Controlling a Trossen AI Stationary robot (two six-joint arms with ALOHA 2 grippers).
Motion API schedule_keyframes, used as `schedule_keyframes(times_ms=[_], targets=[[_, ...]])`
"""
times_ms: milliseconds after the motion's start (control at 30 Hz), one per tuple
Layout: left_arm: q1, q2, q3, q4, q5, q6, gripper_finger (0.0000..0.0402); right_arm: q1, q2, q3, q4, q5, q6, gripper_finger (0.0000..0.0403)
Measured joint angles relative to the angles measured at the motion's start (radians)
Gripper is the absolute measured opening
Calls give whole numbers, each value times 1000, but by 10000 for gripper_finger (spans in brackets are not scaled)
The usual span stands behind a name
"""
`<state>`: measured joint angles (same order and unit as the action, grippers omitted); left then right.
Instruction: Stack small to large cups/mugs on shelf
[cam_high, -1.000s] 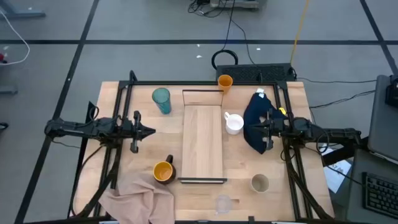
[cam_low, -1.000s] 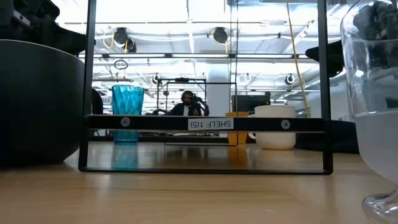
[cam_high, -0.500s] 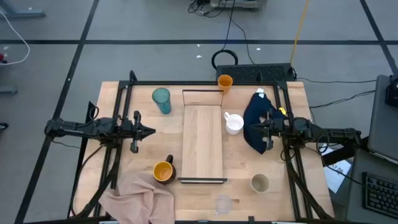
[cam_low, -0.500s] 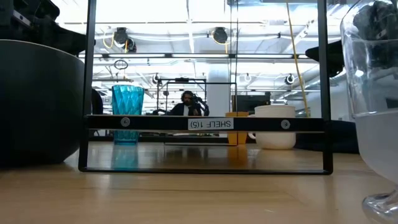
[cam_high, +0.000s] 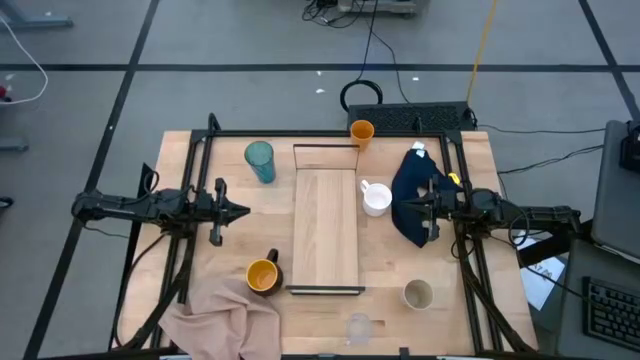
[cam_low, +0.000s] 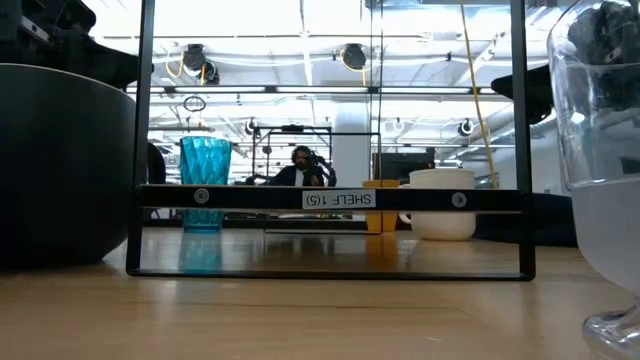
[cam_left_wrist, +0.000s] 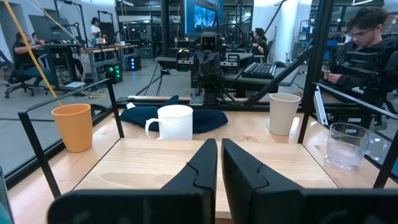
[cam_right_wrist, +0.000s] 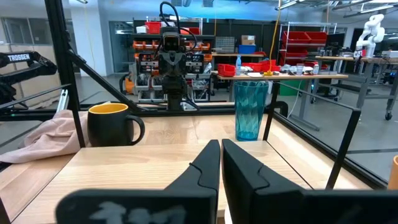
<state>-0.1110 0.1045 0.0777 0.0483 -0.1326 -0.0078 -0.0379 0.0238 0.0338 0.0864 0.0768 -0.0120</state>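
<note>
The pale wood shelf (cam_high: 327, 232) lies in the table's middle, nothing on it. Standing on the table around it: the teal tumbler (cam_high: 260, 160) far left, the small orange cup (cam_high: 362, 132) at the far edge, the white mug (cam_high: 376, 198) right of the shelf, the dark mug with the yellow inside (cam_high: 263, 275) near left, the beige cup (cam_high: 418, 294) near right, and the clear glass (cam_high: 358, 326) at the near edge. My left gripper (cam_high: 243, 211) hovers left of the shelf, shut and empty. My right gripper (cam_high: 408, 207) hovers right of it, shut and empty.
A dark blue cloth (cam_high: 412, 195) lies under my right gripper, next to the white mug. A pinkish cloth (cam_high: 222, 320) lies at the near left corner. A black frame (cam_high: 200, 150) runs round the table. People (cam_left_wrist: 367, 43) sit beyond the table.
</note>
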Motion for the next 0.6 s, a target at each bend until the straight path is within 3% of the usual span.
schedule_keyframes(times_ms=[467, 600], targets=[[0, 0, 0, 0, 0, 0, 26, 0, 0, 0, 23, 0, 2, 9], [0, 0, 0, 21, -8, 13, 26, 0, 0, 0, 83, 0, 87, 9]])
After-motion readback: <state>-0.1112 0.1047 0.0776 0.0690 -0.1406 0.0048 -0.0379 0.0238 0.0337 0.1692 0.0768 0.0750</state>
